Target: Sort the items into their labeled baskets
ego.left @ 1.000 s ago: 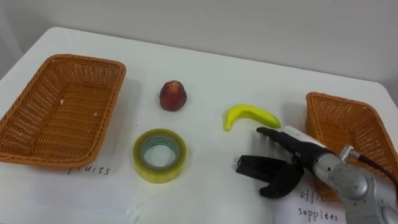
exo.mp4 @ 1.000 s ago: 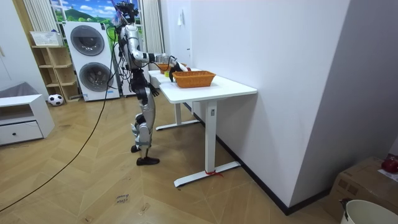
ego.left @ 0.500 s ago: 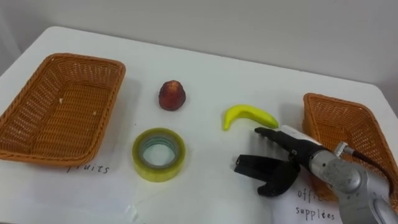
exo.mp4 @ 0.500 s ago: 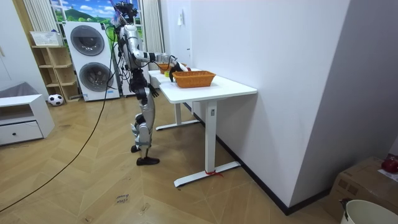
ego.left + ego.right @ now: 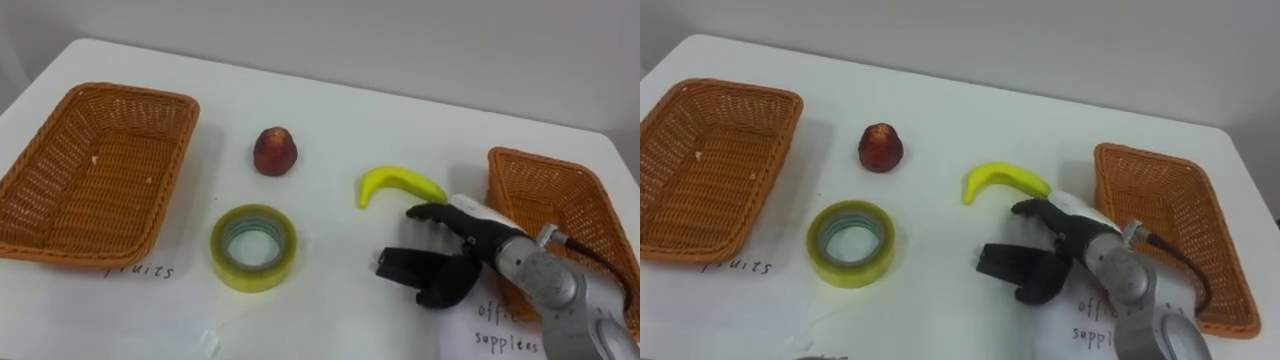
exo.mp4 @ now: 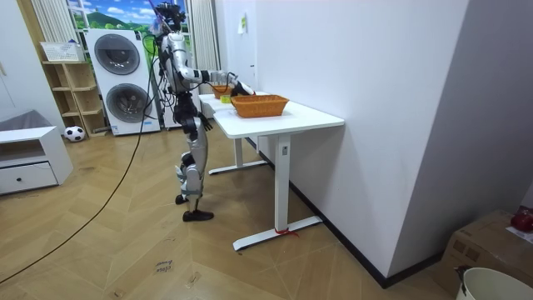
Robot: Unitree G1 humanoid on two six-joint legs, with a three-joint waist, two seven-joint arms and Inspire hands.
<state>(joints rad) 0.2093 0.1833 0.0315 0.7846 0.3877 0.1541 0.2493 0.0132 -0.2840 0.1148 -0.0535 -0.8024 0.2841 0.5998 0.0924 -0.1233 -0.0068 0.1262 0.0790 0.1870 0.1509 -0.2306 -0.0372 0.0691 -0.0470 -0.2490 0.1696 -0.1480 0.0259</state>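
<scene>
The room view takes in the robot standing at the white table's [image 6: 287, 118] long left side, in front of two washing machines [image 6: 125, 79], right arm out level over the tabletop and left hand [image 6: 205, 123] low by its hip; the eye views bring the tabletop close and show what that arm is doing.

The right hand [image 5: 480, 236] comes in from the lower right with its back turned up; its fingers [image 5: 425, 212] reach out toward the table's middle, the thumb [image 5: 445, 291] is curved in below them, and the two stand well apart, so the hand is spread and not clenched. What, if anything, lies in the gap between them, and whether the thumb touches anything there, I cannot tell.

Just beyond the fingertips lies the banana [image 5: 400, 183]; behind the hand's back stands the office-supplies basket [image 5: 556, 205], with a lettered paper [image 5: 510, 330] under the wrist. Well out past the fingertips are the tape roll [image 5: 250, 276], the red fruit [image 5: 274, 152] and, farthest, the fruit basket [image 5: 95, 170].
</scene>
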